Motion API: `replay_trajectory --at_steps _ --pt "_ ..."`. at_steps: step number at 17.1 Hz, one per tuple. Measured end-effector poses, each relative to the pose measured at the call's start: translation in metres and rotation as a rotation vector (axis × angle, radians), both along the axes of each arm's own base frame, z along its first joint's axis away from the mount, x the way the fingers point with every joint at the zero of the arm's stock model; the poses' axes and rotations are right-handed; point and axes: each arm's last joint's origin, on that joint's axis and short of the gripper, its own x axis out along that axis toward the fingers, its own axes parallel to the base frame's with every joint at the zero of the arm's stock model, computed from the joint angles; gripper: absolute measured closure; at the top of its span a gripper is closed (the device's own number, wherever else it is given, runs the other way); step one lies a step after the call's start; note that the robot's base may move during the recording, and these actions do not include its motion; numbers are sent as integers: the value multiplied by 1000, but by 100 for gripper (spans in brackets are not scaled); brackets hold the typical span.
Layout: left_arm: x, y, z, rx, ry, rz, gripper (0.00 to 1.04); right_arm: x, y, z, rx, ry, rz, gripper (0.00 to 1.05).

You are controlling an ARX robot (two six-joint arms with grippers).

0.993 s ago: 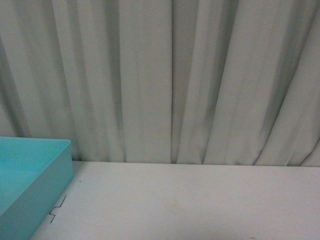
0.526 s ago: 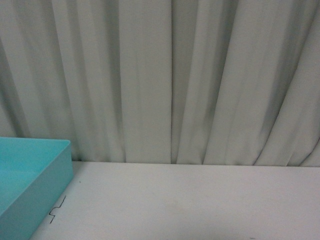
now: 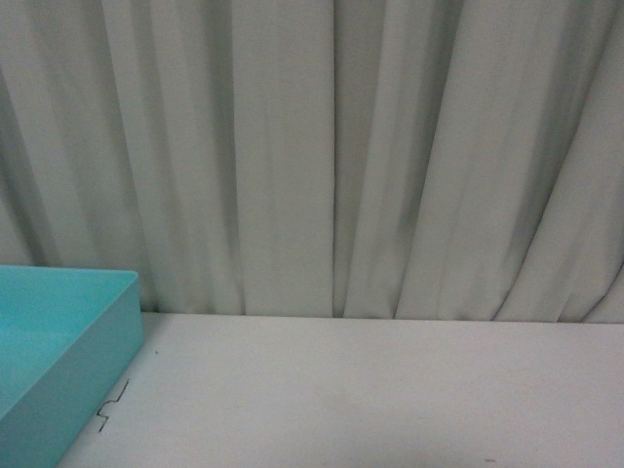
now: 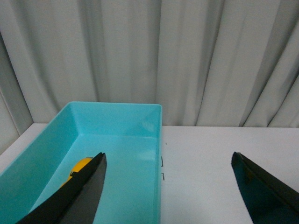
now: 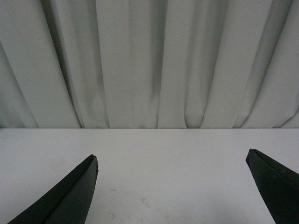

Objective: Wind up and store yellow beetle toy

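In the left wrist view a patch of the yellow beetle toy (image 4: 80, 165) shows inside the turquoise bin (image 4: 140, 109), mostly hidden behind one black finger. My left gripper (image 4: 168, 161) is open and empty, with one finger over the bin and the other over the white table. My right gripper (image 5: 171, 161) is open and empty above bare white table. In the front view only a corner of the bin (image 3: 122, 336) shows at the left; neither gripper nor the toy appears there.
A white table (image 3: 370, 390) runs back to a grey-white curtain (image 3: 331, 146). Small black marks (image 3: 112, 405) lie on the table beside the bin; they also show in the left wrist view (image 4: 162, 168).
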Motion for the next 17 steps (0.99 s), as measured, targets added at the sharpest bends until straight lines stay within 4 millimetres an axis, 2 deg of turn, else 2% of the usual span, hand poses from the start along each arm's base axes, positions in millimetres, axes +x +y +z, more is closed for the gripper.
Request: replay_trajectory --at_steps 1,2,17 --pt "0 0 0 0 0 0 11 0 0 0 0 0 0 7" --pt "0 0 0 1 0 0 6 0 0 0 0 0 0 7" --pt "0 0 0 0 -1 0 7 0 0 0 0 -1 0 7"
